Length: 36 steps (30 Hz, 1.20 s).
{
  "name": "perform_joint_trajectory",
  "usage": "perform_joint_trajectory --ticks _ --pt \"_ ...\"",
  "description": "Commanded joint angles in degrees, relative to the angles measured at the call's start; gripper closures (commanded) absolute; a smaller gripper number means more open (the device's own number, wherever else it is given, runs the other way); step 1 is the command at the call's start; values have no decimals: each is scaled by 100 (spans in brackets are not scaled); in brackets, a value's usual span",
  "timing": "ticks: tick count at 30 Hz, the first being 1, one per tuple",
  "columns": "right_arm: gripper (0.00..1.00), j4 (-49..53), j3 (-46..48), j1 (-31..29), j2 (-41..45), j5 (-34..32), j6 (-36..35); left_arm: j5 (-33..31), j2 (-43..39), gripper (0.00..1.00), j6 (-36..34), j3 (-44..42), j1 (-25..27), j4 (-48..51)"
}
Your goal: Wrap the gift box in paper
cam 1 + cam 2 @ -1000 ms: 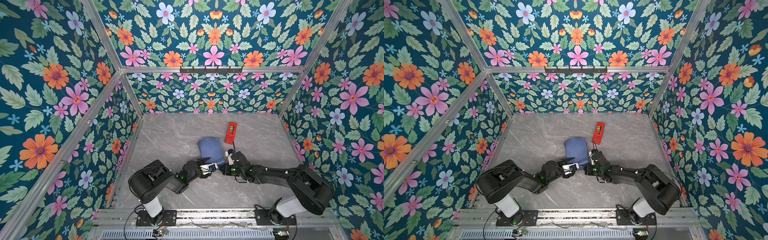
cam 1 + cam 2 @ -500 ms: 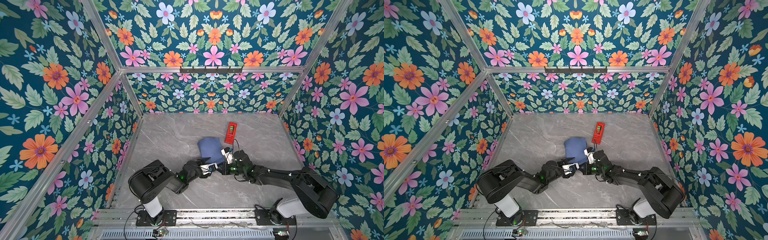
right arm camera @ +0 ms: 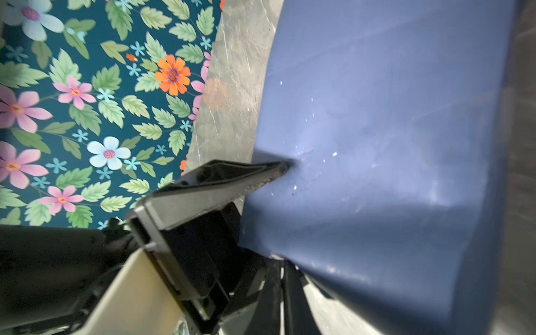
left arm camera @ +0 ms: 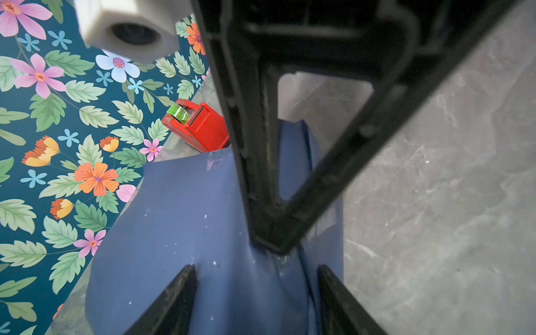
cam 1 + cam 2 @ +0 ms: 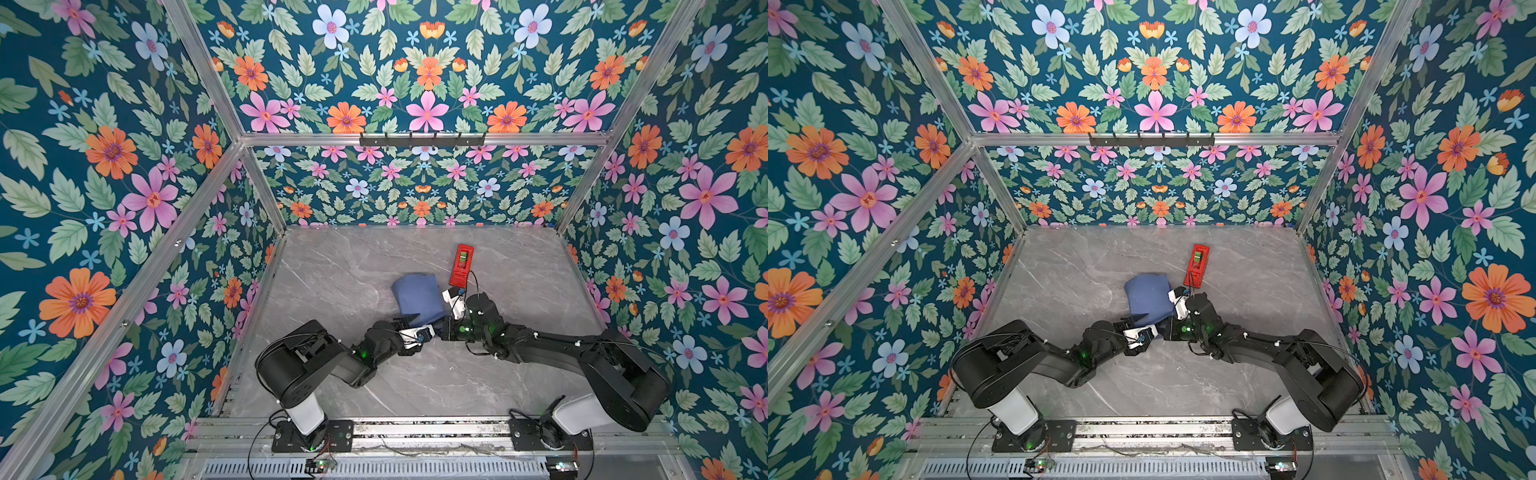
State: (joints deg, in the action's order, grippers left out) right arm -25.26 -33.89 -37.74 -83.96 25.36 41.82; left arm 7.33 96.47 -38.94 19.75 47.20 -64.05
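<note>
The paper [image 5: 417, 296] [image 5: 1148, 297] lies mid-table as a slate blue bundle; the gift box is hidden under it. My left gripper [image 5: 409, 321] [image 5: 1133, 323] reaches its near edge. In the left wrist view that gripper [image 4: 258, 290] stands open, with a ridge of paper [image 4: 179, 220] between its fingers. My right gripper [image 4: 275, 246] comes in from the opposite side, shut, and pinches a crease of the paper just ahead of the left fingers. In the right wrist view the shut right gripper [image 3: 280, 278] meets the paper's lower corner [image 3: 377, 174]. A left finger [image 3: 220, 179] dents the sheet.
A red tape dispenser [image 5: 461, 266] [image 5: 1198, 266] [image 4: 200, 124] with a green roll lies just beyond the paper, to the right. The grey marble table [image 5: 353, 270] is enclosed by floral walls on three sides. Both forearms lie low over the near half of the table.
My right wrist has swung in against the right side of the paper bundle and now points towards the left gripper. The left jaws have spread slightly; that arm has barely moved.
</note>
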Motion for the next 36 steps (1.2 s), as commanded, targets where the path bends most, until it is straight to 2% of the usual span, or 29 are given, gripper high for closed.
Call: perform_joint_trajectory --ticks 1,4,6,9,12,14,15,17,19,20,21,23,26,29,32,36 --pt "91 -246 84 127 191 253 131 6 -68 30 125 -7 -2 249" --pt "90 -257 234 370 428 539 199 14 -222 24 246 11 -3 244" --pt "87 76 236 501 613 577 73 39 -394 18 404 20 -7 235" --pt "78 802 131 658 877 298 -151 153 -740 11 762 38 -5 268" --pt "66 1229 32 741 1054 -296 -195 229 -1218 7 1376 -18 -9 334" --pt "57 1712 -172 742 1041 -883 -242 65 -1611 5 2241 -146 -5 331" --pt "52 1892 -286 749 991 -1097 -273 -204 -1776 5 2617 -215 -3 353" --pt "42 2043 -538 763 768 -1238 -381 -1082 -2117 5 3857 -292 -13 712" --pt "37 2080 -839 765 440 -1103 -474 -1842 -2413 7 5135 -94 -87 1813" --pt "36 2135 -1023 768 228 -985 -527 -2022 -2488 8 5951 111 -172 2551" --pt "35 2255 -1228 763 0 -913 -580 -1948 -2488 8 6540 307 -295 3119" --pt "34 2470 -1531 782 -392 -878 -635 -1663 -2379 10 7267 563 -458 3693" --pt "34 2556 -1753 856 -837 -735 -638 -1165 -2067 11 7846 750 -629 3796" --pt "35 2412 -1730 882 -999 -481 -599 -657 -1611 12 8065 1015 -747 3810" --pt "42 2123 -1514 875 -946 -93 -564 -4 -1230 19 8095 1225 -747 3700" --pt "53 1638 -1043 856 -749 459 -323 660 -1054 27 8386 1055 -632 3124"
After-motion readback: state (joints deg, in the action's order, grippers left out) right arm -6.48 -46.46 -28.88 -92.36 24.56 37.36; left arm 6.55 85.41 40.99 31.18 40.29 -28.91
